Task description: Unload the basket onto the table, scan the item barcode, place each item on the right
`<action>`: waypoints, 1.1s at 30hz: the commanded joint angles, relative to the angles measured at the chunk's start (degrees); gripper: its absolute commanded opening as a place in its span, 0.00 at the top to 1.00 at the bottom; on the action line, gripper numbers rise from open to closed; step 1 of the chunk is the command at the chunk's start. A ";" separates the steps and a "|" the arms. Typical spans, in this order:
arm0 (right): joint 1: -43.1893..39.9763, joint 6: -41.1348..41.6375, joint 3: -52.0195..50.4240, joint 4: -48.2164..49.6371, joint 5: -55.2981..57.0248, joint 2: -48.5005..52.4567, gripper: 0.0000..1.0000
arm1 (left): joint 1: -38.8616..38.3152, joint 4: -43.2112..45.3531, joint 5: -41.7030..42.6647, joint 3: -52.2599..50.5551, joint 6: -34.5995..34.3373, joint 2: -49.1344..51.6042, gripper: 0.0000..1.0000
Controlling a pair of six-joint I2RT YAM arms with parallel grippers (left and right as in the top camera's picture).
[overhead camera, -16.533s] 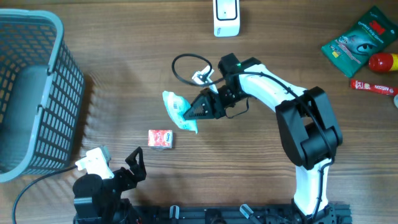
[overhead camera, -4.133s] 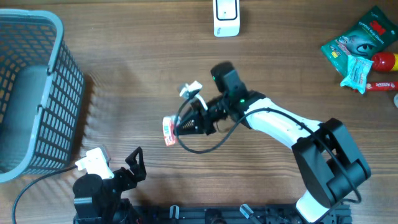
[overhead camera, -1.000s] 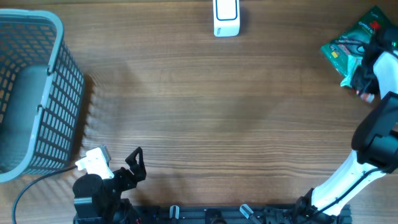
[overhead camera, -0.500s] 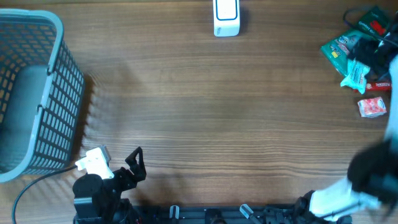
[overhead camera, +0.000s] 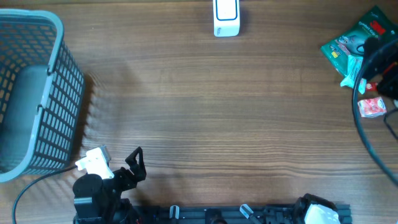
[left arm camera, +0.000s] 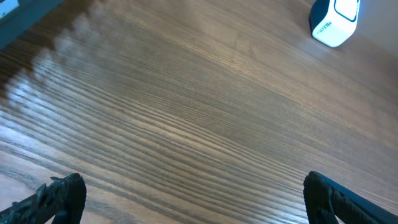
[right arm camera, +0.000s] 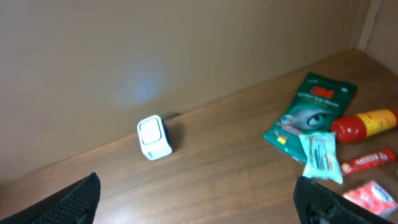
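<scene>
Packet [overhead camera: 372,107] is parked at the table's [overhead camera: 217,112] right edge, reckoned light and crinkly, best pinched across its flat sides, with left gripper [left arm camera: 194,180] and right gripper [right arm camera: 196,182] spread wide, nothing held.

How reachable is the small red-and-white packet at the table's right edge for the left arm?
Probably not reachable. Nothing blocks the way, but the left arm sits at the near-left corner and the small red-and-white packet lies across the whole wooden table, beside the right arm.
</scene>
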 commanded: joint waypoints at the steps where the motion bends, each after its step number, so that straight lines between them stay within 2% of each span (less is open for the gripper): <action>1: -0.24 0.83 -0.52 -4.11 -1.44 -3.26 0.00 | -0.22 0.15 0.68 0.04 -0.31 -0.33 0.00; 6: -0.24 4.85 -0.68 -7.82 -1.44 -3.80 0.00 | -0.22 0.15 0.68 0.04 -0.33 -0.33 0.00; 12: 0.52 5.27 -6.64 -5.84 1.62 -6.29 0.00 | -0.22 0.15 0.68 0.04 -0.33 -0.33 0.00; 16: 3.91 5.22 -17.29 3.96 3.58 -13.29 0.00 | -0.22 0.15 0.68 0.04 -0.33 -0.33 0.00; 22: 8.74 5.25 -39.82 22.75 6.43 -27.56 0.00 | -0.22 0.15 0.68 0.04 -0.33 -0.33 0.00; 27: 9.14 5.31 -55.01 29.51 11.19 -37.44 0.00 | -0.22 0.15 0.68 0.04 -0.33 -0.33 0.00; 33: 9.14 5.27 -70.84 42.18 12.07 -48.41 0.00 | -0.22 0.15 0.68 0.04 -0.31 -0.33 0.00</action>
